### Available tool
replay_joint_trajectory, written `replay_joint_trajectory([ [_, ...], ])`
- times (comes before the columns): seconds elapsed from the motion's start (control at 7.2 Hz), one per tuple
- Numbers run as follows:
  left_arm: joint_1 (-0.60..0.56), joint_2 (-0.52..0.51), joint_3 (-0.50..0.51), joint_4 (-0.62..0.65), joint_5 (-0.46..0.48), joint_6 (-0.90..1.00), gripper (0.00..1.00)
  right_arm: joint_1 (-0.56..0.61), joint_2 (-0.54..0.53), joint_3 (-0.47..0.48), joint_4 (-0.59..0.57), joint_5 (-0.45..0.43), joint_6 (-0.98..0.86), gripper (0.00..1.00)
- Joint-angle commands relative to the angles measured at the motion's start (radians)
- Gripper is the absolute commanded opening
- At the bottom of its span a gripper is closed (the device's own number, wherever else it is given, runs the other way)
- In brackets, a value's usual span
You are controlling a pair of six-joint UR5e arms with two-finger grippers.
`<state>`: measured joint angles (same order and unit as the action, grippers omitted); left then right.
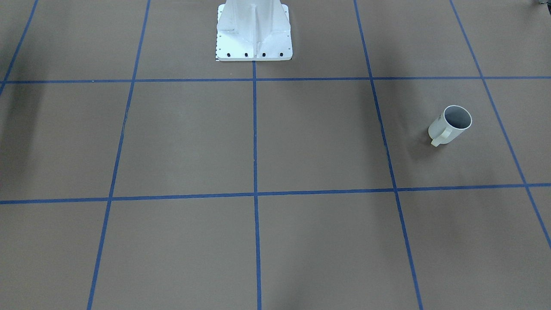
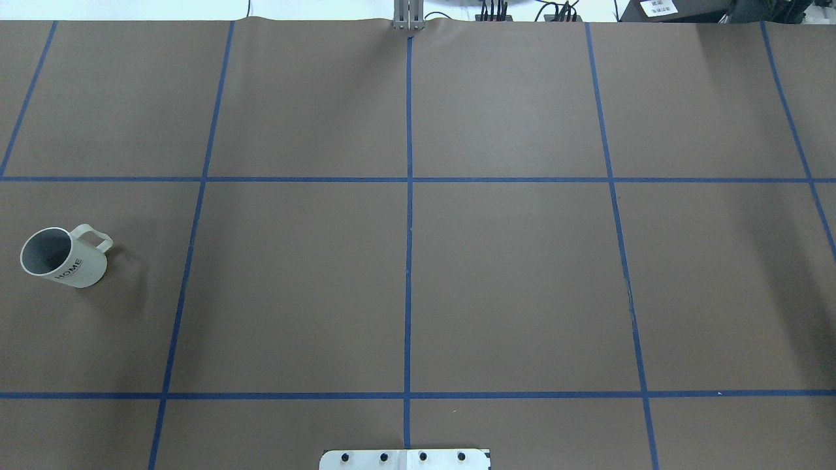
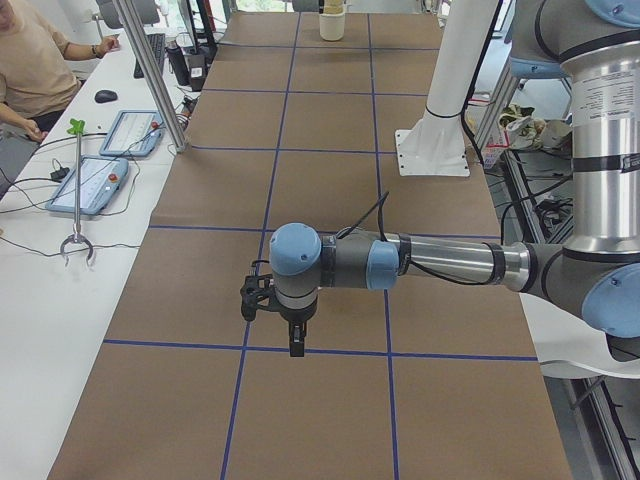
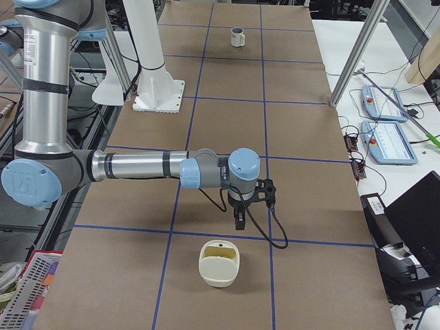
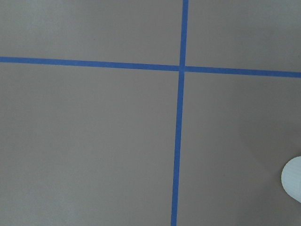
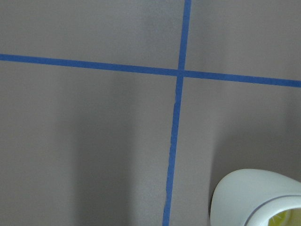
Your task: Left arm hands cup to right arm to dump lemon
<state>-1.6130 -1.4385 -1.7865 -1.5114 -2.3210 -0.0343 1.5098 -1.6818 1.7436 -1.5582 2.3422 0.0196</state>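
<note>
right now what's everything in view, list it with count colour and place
mug: 1, white with dark lettering, upright on the table's left side
tub: 1, cream, something yellow inside, at the table's right end by the right arm
table: 1, brown with a blue tape grid
pendants: 2, pale blue, on the white bench beside the table
grabber: 1, metal with a green top, same bench
operator: 1, beige shirt, seated at that bench
base: 1, white, at the table's robot edge
left arm: 1, silver and blue, low over the table's left end
right arm: 1, same colours, low over the right end
left fingers, right fingers: black, pointing down; cannot tell if open or shut
</note>
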Motion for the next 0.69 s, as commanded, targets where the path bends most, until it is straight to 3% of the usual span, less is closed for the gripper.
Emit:
replay_joint_trajectory([
  [0.0,0.001,0.006,-0.001,0.002,0.006,-0.004,1.00,0.000,-0.004,0.002,0.000,-0.017,0.000,1.00],
  [0.56,0.001,0.001,0.001,0.000,0.005,-0.004,1.00,0.000,-0.007,-0.001,0.003,-0.003,0.002,1.00],
])
